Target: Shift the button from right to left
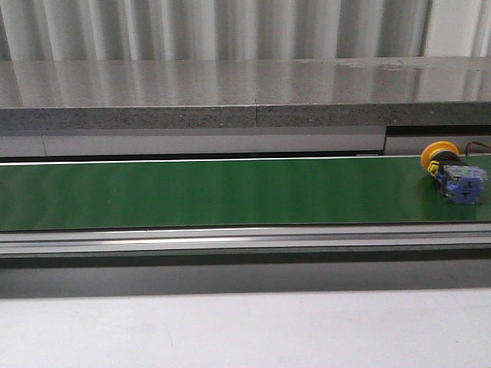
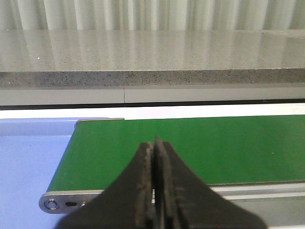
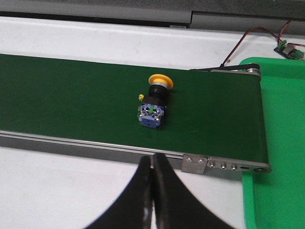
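The yellow-capped, blue-bodied push-button (image 3: pixel 153 105) lies far-right on the green conveyor belt (image 1: pixel 192 192), just ahead of the right gripper (image 3: pixel 152 191); both grippers' jaws are pressed together.

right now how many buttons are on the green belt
1. The button lies on its side near the right end of the green belt, yellow cap toward the back. The right wrist view shows the same one. The left end shows none.

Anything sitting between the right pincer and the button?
No object. In the right wrist view, only the belt's metal rail and bare green belt separate the right pincer from the button.
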Tool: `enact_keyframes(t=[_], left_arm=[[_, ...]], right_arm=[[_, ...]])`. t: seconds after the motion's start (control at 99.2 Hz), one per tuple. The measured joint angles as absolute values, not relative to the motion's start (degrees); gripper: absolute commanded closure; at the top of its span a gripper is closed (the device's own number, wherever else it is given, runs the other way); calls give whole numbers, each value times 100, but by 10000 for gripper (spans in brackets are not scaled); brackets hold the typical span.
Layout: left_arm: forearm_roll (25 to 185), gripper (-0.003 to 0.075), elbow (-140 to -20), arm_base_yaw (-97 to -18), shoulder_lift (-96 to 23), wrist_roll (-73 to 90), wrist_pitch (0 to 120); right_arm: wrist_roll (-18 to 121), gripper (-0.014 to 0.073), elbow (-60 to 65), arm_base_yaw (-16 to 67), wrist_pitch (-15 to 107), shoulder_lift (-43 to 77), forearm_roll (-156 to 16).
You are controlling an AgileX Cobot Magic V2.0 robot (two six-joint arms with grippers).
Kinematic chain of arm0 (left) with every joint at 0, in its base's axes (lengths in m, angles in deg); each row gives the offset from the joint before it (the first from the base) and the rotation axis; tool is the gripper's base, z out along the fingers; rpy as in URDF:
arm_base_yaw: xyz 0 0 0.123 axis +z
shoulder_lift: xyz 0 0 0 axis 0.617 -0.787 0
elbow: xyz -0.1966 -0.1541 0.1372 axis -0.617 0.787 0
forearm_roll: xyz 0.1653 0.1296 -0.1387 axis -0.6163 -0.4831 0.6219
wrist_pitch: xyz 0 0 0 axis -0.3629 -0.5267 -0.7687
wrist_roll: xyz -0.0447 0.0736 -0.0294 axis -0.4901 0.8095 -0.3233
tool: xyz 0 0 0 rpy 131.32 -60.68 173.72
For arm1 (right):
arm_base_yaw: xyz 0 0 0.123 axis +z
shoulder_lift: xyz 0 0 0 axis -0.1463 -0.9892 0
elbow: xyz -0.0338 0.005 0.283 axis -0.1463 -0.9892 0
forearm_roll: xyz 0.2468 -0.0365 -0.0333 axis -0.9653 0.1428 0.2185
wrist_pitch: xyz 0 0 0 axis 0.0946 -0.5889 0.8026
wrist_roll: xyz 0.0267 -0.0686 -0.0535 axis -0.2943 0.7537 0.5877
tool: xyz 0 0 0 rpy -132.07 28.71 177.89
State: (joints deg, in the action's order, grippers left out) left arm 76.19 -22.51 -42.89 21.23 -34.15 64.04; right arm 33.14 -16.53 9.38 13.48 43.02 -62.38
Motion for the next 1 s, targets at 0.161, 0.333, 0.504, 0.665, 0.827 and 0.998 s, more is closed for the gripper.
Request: enact_keyframes(t=[0.161,0.333,0.504,0.665,0.827,0.998], left_arm=[[7619,740,-2251,-4289,2123,-3415,6404],[7619,740,-2251,-4289,2123,-3415,6426],[7619,740,-2251,-4289,2123,-3415,6451],[7619,740,-2251,-4289,2123,-3415,6451],[7619,740,-2251,-4289,2123,-3415,6475],[7619,740,-2251,-4289,2123,-3415,6780]], right_arm=[[3314,662,-2177,938,1622,5040,-6238],[3314,662,-2700,938,2085,5780,-6238],[3314,662,-3406,938,3149,6202,-6257],[3314,662,-3749,938,3583,6202,-6271],[3314,662,-3827,938,3621,6202,-6283],[3314,662,-3827,938,3630,6202,-6286]])
